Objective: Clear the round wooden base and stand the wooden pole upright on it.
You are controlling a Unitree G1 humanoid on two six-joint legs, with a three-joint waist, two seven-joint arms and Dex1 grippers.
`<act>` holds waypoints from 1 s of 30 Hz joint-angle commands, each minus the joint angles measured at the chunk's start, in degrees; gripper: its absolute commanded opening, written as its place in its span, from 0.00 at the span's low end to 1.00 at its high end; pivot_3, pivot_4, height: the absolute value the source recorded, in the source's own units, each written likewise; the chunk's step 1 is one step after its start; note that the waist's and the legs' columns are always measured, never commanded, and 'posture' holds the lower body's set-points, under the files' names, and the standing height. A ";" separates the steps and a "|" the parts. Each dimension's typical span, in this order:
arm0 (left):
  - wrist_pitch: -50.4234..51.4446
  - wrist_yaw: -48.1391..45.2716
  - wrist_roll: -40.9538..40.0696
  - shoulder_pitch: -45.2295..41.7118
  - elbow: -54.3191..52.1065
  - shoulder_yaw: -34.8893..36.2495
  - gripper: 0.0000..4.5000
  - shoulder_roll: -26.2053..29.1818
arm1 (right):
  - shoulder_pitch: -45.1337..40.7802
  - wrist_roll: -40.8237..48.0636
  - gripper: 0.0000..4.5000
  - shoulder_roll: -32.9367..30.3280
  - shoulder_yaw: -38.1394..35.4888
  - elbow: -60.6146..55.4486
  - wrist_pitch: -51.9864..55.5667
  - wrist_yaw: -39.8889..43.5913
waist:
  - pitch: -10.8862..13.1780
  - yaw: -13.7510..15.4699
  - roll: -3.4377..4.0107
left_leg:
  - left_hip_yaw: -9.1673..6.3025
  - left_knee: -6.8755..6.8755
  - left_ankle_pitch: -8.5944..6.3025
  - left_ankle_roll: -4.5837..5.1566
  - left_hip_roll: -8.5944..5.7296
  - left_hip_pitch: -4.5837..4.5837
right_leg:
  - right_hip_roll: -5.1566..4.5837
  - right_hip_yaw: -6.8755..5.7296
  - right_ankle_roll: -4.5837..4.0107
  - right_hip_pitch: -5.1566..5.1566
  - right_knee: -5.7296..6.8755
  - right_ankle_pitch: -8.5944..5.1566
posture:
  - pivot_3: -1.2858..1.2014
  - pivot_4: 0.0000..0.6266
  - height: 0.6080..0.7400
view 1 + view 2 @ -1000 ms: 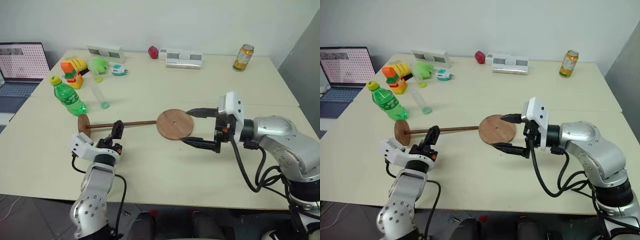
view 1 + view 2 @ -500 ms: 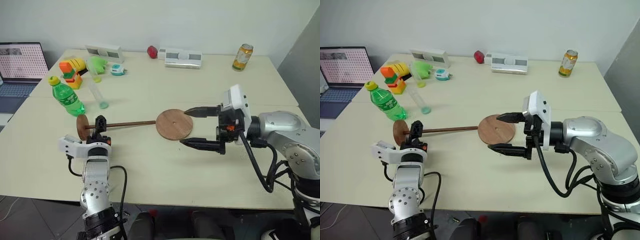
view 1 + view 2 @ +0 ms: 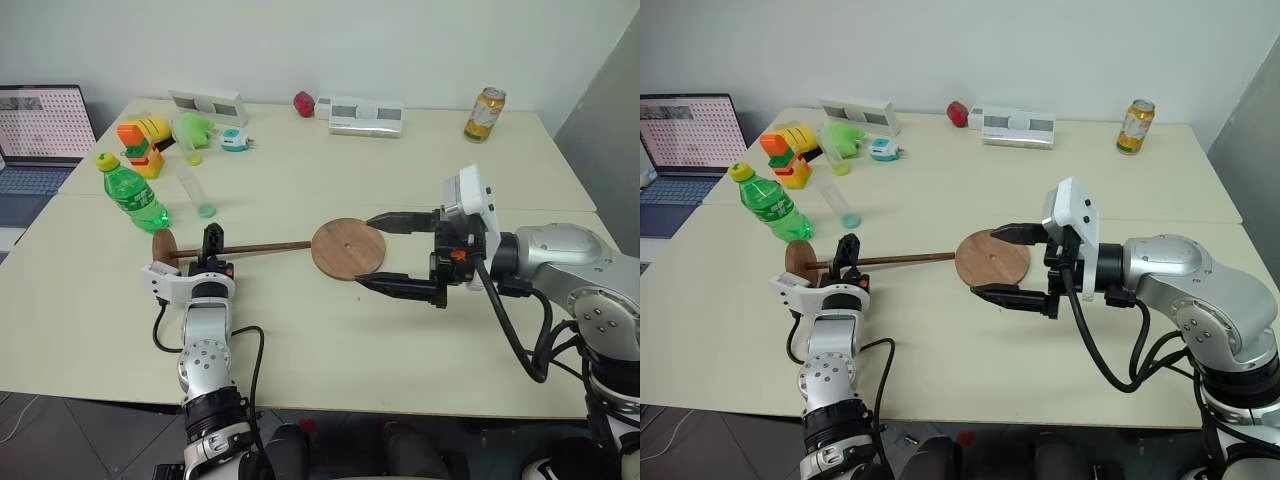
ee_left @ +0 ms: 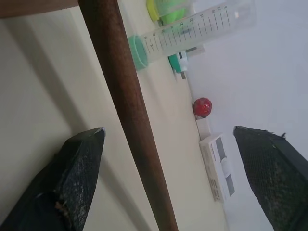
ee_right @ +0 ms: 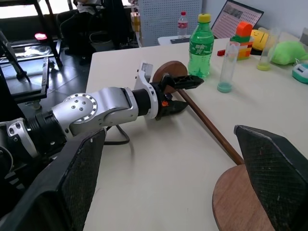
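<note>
The round wooden base (image 3: 348, 248) lies flat mid-table with nothing on it. The wooden pole (image 3: 262, 246) lies on the table to its left, one tip touching the base and its end disc (image 3: 164, 247) at the far left. My left gripper (image 3: 212, 240) is open, and the pole (image 4: 130, 110) runs between its fingers (image 4: 72, 183) without touching them, close to the end disc. My right gripper (image 3: 363, 251) is open wide at the base's right edge, one finger behind it and one in front. In the right wrist view the base (image 5: 240, 202) sits between its fingers.
A green bottle (image 3: 135, 195) and a clear tube with a green end (image 3: 195, 190) stand just behind the pole's disc end. Toy blocks (image 3: 143, 145), white boxes (image 3: 365, 115), a red object (image 3: 305, 103) and a can (image 3: 486, 113) line the back. A laptop (image 3: 40, 130) sits far left.
My left arm has reached forward and rolled, bringing its gripper over the pole near the disc end. The right gripper has stayed beside the base.
</note>
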 commanded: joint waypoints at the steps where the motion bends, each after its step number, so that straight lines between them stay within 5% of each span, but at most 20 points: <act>1: -0.27 -0.39 -1.20 -0.01 0.24 1.11 0.76 -0.23 | -0.84 1.22 1.00 -0.40 -2.23 -1.18 -0.23 -0.98 | 0.00 0.00 0.00 | 0.00 0.00 0.00 0.00 0.00 0.00 | 0.00 0.00 0.00 0.00 0.00 0.00 | 0.52 0.24 1.00; 16: -1.95 0.51 -1.52 -0.17 -0.12 2.42 0.07 -0.88 | -1.24 2.04 1.00 -0.63 -2.46 0.43 -0.28 -2.19 | 0.00 0.00 -0.01 | 0.00 -0.01 0.00 0.00 0.01 -0.03 | 0.00 0.00 0.00 -0.01 -0.04 0.00 | 0.52 0.24 1.00; 26: 1.37 4.81 -5.04 1.32 -8.87 2.95 0.06 3.00 | -2.88 5.53 1.00 1.68 -4.23 0.34 0.51 -4.88 | 0.03 -0.46 -0.05 | -0.01 -0.02 0.00 0.00 0.06 -0.03 | 0.03 0.00 0.00 -0.03 -0.03 0.00 | 0.52 0.24 1.00; 30: 6.20 7.52 -4.86 -0.32 -17.20 0.94 0.06 10.37 | -3.32 10.10 1.00 4.10 -6.73 -0.94 1.44 -9.34 | 0.08 -0.57 -0.14 | -0.05 -0.02 0.00 0.00 0.10 -0.06 | 0.07 -0.02 0.00 -0.06 0.00 0.00 | 0.52 0.24 1.00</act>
